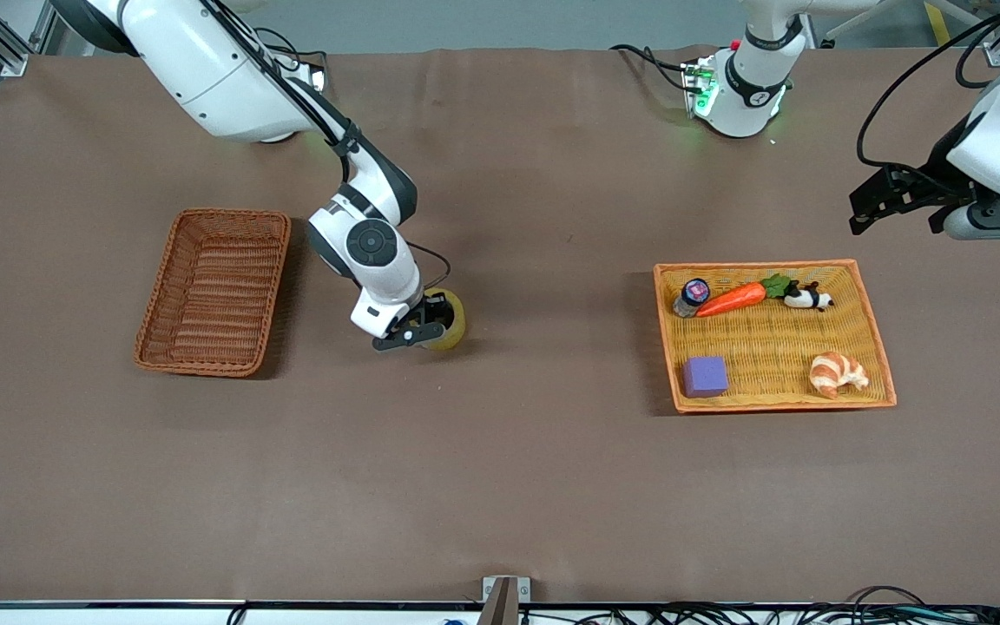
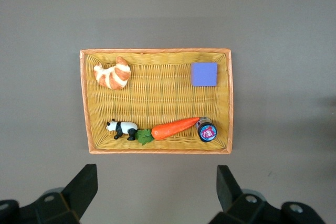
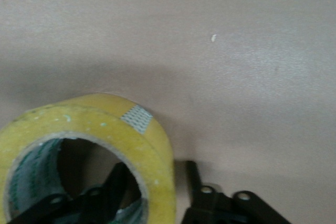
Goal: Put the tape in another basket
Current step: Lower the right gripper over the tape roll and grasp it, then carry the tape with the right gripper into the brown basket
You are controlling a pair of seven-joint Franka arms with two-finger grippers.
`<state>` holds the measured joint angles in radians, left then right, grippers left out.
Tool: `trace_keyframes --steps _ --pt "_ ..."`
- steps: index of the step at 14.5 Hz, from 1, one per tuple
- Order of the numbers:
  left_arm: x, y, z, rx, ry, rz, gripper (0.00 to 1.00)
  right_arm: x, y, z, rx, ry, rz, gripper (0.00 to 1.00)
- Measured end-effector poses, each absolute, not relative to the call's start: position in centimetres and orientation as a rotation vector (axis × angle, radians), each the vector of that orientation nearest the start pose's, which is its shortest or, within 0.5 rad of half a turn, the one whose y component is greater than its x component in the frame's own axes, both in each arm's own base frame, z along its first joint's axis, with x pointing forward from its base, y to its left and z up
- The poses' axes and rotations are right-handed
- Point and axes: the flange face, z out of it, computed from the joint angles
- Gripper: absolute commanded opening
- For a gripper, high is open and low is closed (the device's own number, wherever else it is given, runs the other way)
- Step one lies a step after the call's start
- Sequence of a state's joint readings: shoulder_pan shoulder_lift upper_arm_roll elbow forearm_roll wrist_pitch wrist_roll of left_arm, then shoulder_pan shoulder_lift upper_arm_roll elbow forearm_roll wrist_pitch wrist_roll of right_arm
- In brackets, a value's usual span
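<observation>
Brown table: right gripper, frame centre, closes on translucent yellow ring-shaped tape roll; left gripper, upper right, waits spread open.

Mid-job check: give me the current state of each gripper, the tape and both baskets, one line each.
Right gripper: closing on the wall of the yellowish ring-shaped tape roll, between the baskets.
Tape roll: on its side, outside both baskets.
Dark reddish-brown wicker tray: empty.
Left gripper: open, waiting above the light orange woven basket.
Light orange basket: holds five small items.

High front camera facing the robots; wrist cameras down over yellow basket, close on tape.
</observation>
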<state>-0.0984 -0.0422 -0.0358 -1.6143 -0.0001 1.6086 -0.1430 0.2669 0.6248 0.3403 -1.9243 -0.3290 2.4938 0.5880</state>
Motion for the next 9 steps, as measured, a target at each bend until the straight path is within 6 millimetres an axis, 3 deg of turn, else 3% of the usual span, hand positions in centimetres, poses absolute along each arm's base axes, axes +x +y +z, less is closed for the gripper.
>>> trace_keyframes --steps 6,7,9 --pt "54.3 -7.1 62.6 -3.143 -0.021 -0.043 1.0 53.1 35.1 20.3 -3.184 -0.265 0.04 0.0" --pt "54.3 -7.1 62.5 -3.143 -0.022 -0.041 1.0 53.6 34.7 21.5 -3.202 -0.238 0.045 0.0" --pt "54.4 -7.0 62.4 -3.143 -0.023 -0.038 1.0 55.0 32.7 26.1 -3.229 -0.146 0.047 0.0"
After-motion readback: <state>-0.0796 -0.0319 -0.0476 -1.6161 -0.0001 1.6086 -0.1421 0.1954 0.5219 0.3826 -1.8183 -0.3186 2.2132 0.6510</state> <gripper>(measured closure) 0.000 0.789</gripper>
